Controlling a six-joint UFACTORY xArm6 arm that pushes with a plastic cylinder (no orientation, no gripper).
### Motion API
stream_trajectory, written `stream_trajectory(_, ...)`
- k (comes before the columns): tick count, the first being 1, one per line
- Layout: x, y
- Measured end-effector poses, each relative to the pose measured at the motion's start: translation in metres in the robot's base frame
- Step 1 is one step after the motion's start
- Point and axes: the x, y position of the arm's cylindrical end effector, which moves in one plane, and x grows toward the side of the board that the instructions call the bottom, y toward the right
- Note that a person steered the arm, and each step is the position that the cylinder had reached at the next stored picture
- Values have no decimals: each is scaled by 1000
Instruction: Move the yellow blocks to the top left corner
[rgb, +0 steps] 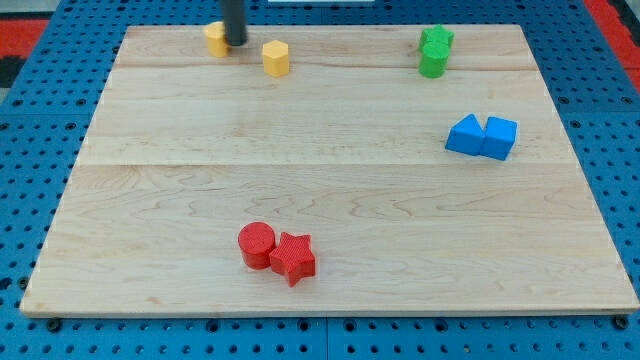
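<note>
The wooden board (330, 190) carries eight blocks. Two yellow blocks (216, 38) (276, 58) lie near the view's top left. Two green blocks (435, 40) (432, 63) touch at top right. A blue triangular block (464, 135) abuts a blue cube (499, 138). A red cylinder (256, 245) touches a red star (293, 258).

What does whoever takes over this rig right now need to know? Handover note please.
My tip sits at the view's top, against the right side of one yellow block.
That block is near the board's top edge, short of the top left corner.
The second yellow block lies apart, to the view's right of the tip.
Done: neither is in the corner.
Left: push both left into it.
</note>
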Motion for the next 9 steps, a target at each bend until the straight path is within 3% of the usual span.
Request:
stream_trajectory(2, -14, 0)
stream_trajectory(3, -11, -48)
stream_trajectory(4, -11, -14)
stream_trajectory(6, -9, 170)
stream_trajectory(7, 43, 163)
stream_trajectory(8, 52, 83)
stream_trajectory(9, 23, 4)
